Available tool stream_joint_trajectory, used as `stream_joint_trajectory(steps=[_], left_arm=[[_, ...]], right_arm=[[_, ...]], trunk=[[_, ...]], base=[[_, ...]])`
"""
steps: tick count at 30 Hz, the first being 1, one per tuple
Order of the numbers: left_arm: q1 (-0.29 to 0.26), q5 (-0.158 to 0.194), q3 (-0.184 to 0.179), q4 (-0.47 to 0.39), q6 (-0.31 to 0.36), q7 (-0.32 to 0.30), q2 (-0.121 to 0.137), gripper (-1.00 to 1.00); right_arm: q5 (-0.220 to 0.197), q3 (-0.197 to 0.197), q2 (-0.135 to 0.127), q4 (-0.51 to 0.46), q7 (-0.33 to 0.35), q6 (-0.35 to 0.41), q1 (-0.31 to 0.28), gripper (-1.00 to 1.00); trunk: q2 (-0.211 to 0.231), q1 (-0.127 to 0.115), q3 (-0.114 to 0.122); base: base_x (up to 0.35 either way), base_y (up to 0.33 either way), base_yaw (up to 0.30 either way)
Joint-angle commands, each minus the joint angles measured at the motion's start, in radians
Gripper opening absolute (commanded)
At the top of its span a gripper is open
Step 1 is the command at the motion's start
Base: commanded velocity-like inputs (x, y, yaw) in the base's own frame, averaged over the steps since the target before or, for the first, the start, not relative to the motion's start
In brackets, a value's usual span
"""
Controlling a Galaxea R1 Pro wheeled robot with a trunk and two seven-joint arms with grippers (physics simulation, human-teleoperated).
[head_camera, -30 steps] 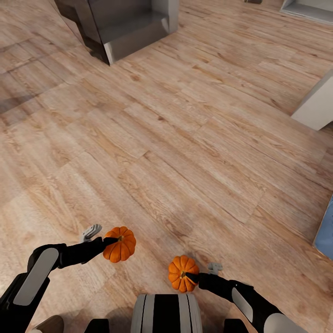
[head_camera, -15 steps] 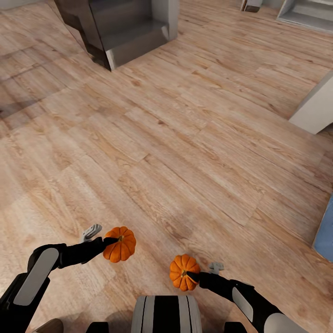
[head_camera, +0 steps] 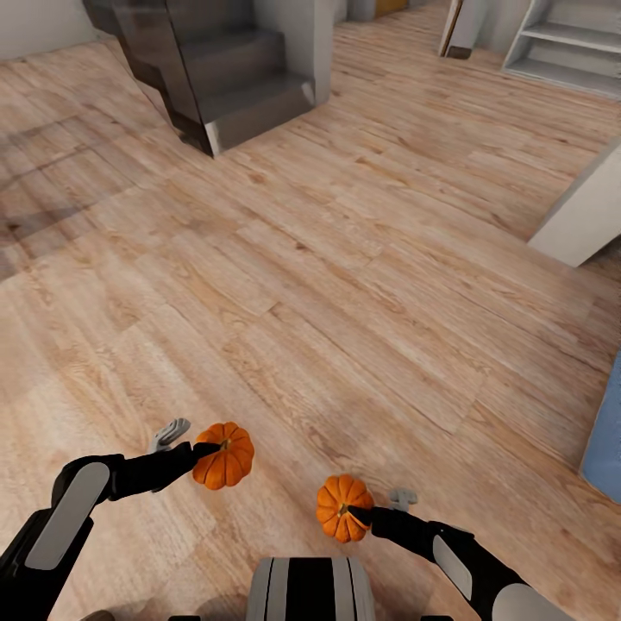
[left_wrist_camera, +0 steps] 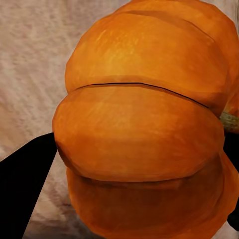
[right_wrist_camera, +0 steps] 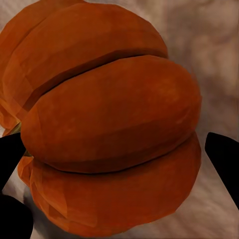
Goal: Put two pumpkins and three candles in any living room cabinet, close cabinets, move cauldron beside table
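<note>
Both arms reached forward and low in front of the trunk (head_camera: 310,588), each bent at the elbow with its black forearm angled inward over the wood plank floor (head_camera: 345,285).

The left gripper (head_camera: 207,450) was closed on the left pumpkin (head_camera: 224,454), its black fingers (left_wrist_camera: 25,174) pressed against the ribbed orange sides; in the left wrist view the fruit bulged between the dark finger at one side and another at the opposite edge. This pumpkin hung clear above the floor, ahead of the left forearm.

The right gripper (head_camera: 355,515) was likewise closed on the right pumpkin (head_camera: 342,507), which sat slightly lower and nearer the trunk than the other. In the right wrist view, black fingertips (right_wrist_camera: 224,159) flanked its darker orange ribs on both sides, with blurred floor behind.

The two pumpkins were apart, with bare planks between them.

Farther off, a grey staircase (head_camera: 233,78) rose toward the far left, pale shelving (head_camera: 569,43) stood at the far right, and a white panel (head_camera: 582,216) and a blue edge (head_camera: 604,431) stood along the right side.
</note>
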Motion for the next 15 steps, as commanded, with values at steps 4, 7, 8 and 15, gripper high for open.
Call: stream_joint_trajectory(steps=[4,7,8,15], left_arm=[[0.000,0.010,0.000,-0.001,0.004,0.010,0.000,-1.00],[0.000,0.010,0.000,-0.001,0.004,0.010,0.000,-1.00],[0.000,0.010,0.000,-0.001,0.004,0.010,0.000,-1.00],[0.000,0.010,0.000,-0.001,0.004,0.010,0.000,-1.00]], right_arm=[[-0.009,0.004,-0.001,-0.002,-0.001,0.007,0.000,-1.00],[-0.009,0.004,-0.001,-0.003,-0.001,0.007,0.000,-1.00],[-0.008,0.004,-0.001,-0.003,-0.001,0.007,0.000,-1.00],[-0.008,0.004,-0.001,-0.003,-0.001,0.007,0.000,-1.00]], trunk=[[0.001,-0.002,0.015],[0.001,-0.003,0.027],[0.002,-0.004,0.030],[0.003,-0.007,0.058]], base=[[0.000,0.000,0.000],[0.000,0.000,0.000],[0.000,0.000,0.000],[0.000,0.000,0.000]])
